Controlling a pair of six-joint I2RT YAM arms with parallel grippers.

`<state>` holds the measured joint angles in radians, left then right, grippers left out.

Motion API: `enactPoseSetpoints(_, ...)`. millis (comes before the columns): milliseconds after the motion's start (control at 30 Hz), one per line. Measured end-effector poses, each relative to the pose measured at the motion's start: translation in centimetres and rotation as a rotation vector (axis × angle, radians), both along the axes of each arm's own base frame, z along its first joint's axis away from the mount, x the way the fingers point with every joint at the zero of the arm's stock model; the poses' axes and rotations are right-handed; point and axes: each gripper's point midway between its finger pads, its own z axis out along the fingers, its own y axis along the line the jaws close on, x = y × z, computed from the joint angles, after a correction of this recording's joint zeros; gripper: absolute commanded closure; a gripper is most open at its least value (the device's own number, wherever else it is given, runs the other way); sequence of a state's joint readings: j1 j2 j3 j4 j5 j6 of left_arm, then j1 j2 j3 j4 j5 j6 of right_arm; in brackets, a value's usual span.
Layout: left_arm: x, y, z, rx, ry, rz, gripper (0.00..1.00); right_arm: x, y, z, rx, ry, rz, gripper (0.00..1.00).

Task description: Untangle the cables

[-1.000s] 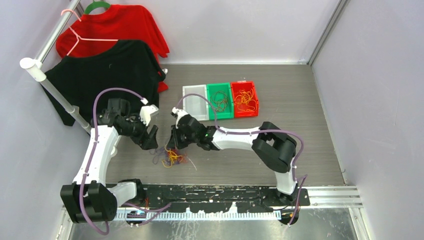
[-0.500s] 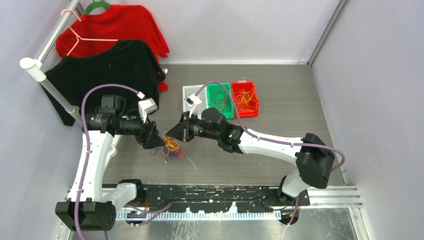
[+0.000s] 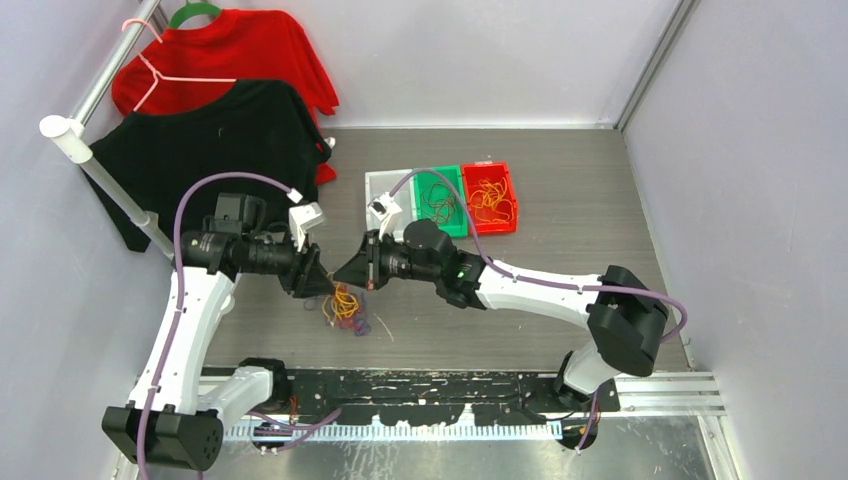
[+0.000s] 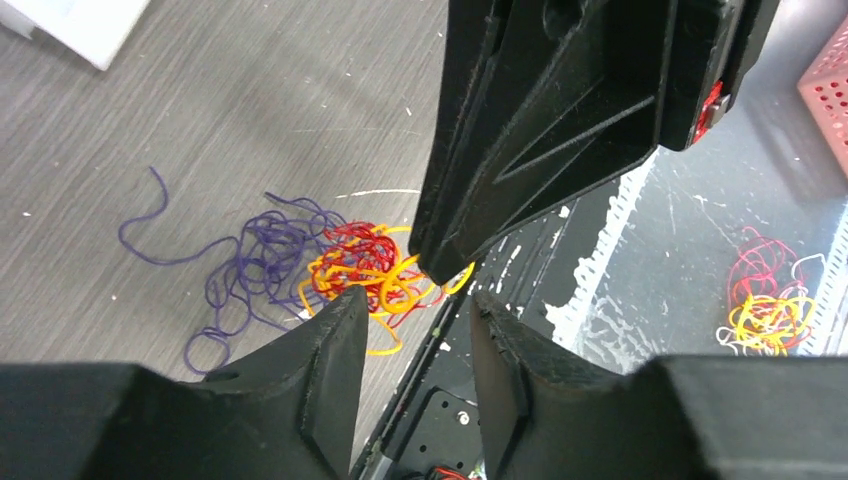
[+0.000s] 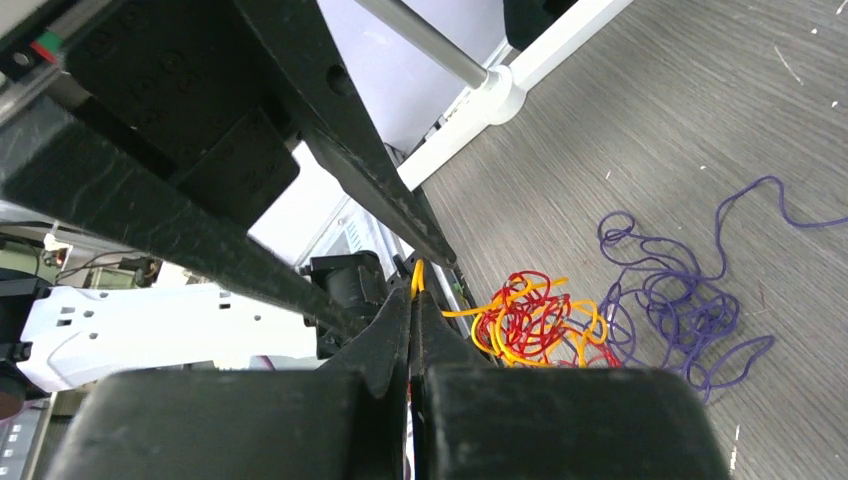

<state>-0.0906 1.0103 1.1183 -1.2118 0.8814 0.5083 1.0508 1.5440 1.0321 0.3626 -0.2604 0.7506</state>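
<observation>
Cables in orange, red and purple lie tangled on the grey table, beneath the nearly meeting tips of both grippers. Right gripper pinches one orange strand, fingers pressed together. Left gripper faces it, fingers a narrow gap apart.

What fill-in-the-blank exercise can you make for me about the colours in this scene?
The strand held in the shut right pincer is ____.
The loose cables lying beside the red and orange knot are ____.
The bin between the white bin and the red bin is ____.
Missing words: orange, purple, green.
</observation>
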Motion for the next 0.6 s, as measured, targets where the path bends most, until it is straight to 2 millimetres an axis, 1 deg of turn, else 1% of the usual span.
enactPoseSetpoints(200,0.7,0.1,0.1,0.008,-0.019,0.022,0.77,-0.6,-0.3,-1.3,-0.014,0.037,0.012,0.99)
enactPoseSetpoints(333,1.0,0.1,0.3,0.007,-0.041,0.031,0.84,-0.8,-0.5,-1.8,-0.019,0.058,0.016,0.99)
enactPoseSetpoints(400,1.1,0.2,0.5,0.006,-0.060,0.035,0.85,-1.0,-0.5,-1.7,-0.014,0.066,0.019,0.99)
enactPoseSetpoints(433,1.1,0.2,0.6,0.005,-0.074,0.038,0.84,-1.0,-0.5,-1.5,-0.008,0.066,0.020,0.99)
enactPoseSetpoints(467,1.2,0.2,0.6,0.003,-0.085,0.041,0.79,-1.0,-0.5,-1.3,-0.002,0.068,0.022,0.99)
enactPoseSetpoints(533,1.1,0.2,0.7,0.000,-0.102,0.044,0.66,-1.2,-0.5,-0.9,0.010,0.072,0.026,0.99)
enactPoseSetpoints(600,0.9,0.2,0.8,0.000,-0.112,0.038,0.57,-1.3,-0.5,-0.7,0.017,0.073,0.031,0.99)
